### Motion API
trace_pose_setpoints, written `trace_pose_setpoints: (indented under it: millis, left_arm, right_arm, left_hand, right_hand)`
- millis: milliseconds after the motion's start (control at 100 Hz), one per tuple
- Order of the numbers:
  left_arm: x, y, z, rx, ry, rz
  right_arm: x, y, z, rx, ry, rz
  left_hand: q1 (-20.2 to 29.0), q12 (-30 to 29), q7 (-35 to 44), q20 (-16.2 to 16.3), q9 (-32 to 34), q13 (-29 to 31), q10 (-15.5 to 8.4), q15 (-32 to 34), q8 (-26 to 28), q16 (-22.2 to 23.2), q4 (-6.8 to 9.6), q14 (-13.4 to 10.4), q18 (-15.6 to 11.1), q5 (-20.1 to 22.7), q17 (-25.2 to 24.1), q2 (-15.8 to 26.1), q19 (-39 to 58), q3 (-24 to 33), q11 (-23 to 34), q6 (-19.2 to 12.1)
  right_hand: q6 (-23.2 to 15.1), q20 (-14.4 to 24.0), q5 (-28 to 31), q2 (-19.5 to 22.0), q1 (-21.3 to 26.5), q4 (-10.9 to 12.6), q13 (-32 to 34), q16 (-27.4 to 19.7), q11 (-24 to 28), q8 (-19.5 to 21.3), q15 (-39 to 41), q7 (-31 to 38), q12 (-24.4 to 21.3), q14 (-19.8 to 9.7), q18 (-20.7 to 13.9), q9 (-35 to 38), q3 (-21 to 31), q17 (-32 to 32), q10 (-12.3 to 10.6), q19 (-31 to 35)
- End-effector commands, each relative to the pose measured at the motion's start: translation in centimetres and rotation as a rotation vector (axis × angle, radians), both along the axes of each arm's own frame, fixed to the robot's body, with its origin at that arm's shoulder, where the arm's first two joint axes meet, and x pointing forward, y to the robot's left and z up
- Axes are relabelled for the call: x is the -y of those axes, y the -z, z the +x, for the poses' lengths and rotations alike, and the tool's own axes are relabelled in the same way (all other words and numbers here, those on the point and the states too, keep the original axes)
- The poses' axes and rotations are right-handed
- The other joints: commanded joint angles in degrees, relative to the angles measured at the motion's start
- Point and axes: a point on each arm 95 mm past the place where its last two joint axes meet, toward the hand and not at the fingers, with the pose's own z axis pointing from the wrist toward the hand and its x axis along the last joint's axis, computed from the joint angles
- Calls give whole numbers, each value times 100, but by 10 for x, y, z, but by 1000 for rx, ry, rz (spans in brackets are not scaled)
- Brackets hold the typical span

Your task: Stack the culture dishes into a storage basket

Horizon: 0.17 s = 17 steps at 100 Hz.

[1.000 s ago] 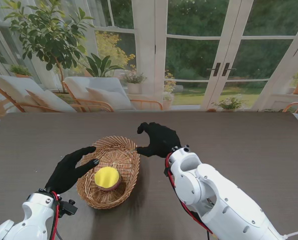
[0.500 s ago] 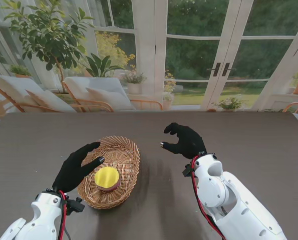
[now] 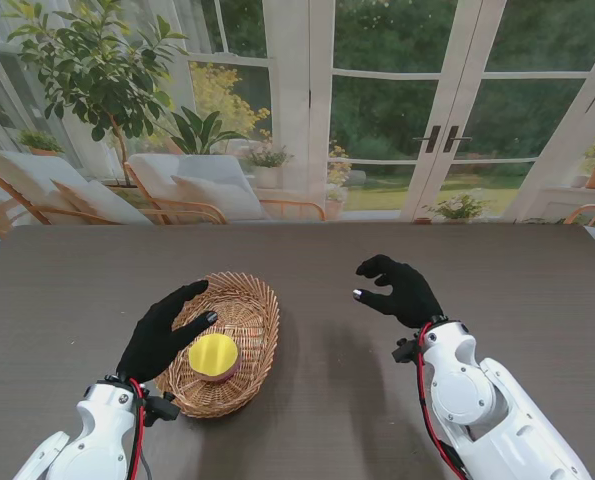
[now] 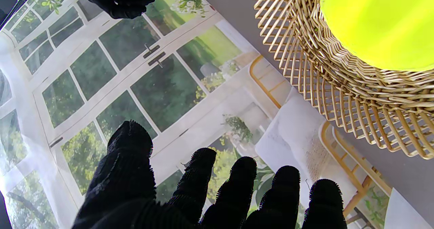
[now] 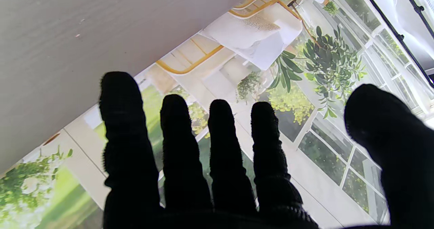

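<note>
Nearest to me, the left hand (image 3: 165, 332) hangs at the left rim of the basket (image 3: 254, 325), the fingers spread and a little curved, and it holds nothing. From the left wrist camera the fingertips (image 4: 244, 168) are free in the air and no part of them touches the wicker (image 4: 342, 86). Just to the right of this hand, inside the basket at the end nearer to me, sits the culture dish (image 3: 214, 355) with its yellow top; under the yellow there is a dark reddish edge, but I cannot tell if this is one dish or several on each other.

A little farther from me, well apart from the basket on its right side, the right hand (image 3: 403, 290) hovers over the bare table (image 3: 537, 290). Its fingers are half curled, the thumb apart, and it grips nothing; the right wrist camera shows only the open fingers (image 5: 220, 134) with nothing between them.

I judge that one dish is placed and both hands are free between steps. No other dish is visible on the table, so the next move needs first to find one, then a grasp from above by its rim.
</note>
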Motion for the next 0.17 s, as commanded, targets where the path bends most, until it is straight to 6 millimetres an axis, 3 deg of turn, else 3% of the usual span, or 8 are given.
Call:
trace_pose_setpoints:
  millis: [0, 160]
  left_arm:
    - [3, 2, -1, -13, 15, -3]
    - [5, 2, 0, -18, 17, -8]
  right_arm:
    - [1, 6, -3, -22, -7, -8]
    - [3, 8, -3, -21, 1, -12]
  left_hand:
    - [-105, -43, -84, -20, -198, -166, -117, -68, -49, -58, 39, -72, -51, -137, -92, 83, -97, -94, -55, -115]
    - [-105, -43, -80, -19, -197, -170, -127, -68, -53, -59, 39, -65, -46, -129, -95, 87, -96, -95, -52, -115]
  right_hand:
    - [3, -241, 97, -38, 75, 119, -36, -10, -132, 41, -20, -73, -54, -45, -141, 50, 445, -2131, -98, 231]
    - [0, -262, 115, -82, 80, 111, -66, -8, -119, 43, -23, -84, -44, -43, -122, 49, 467, -2179, -103, 210]
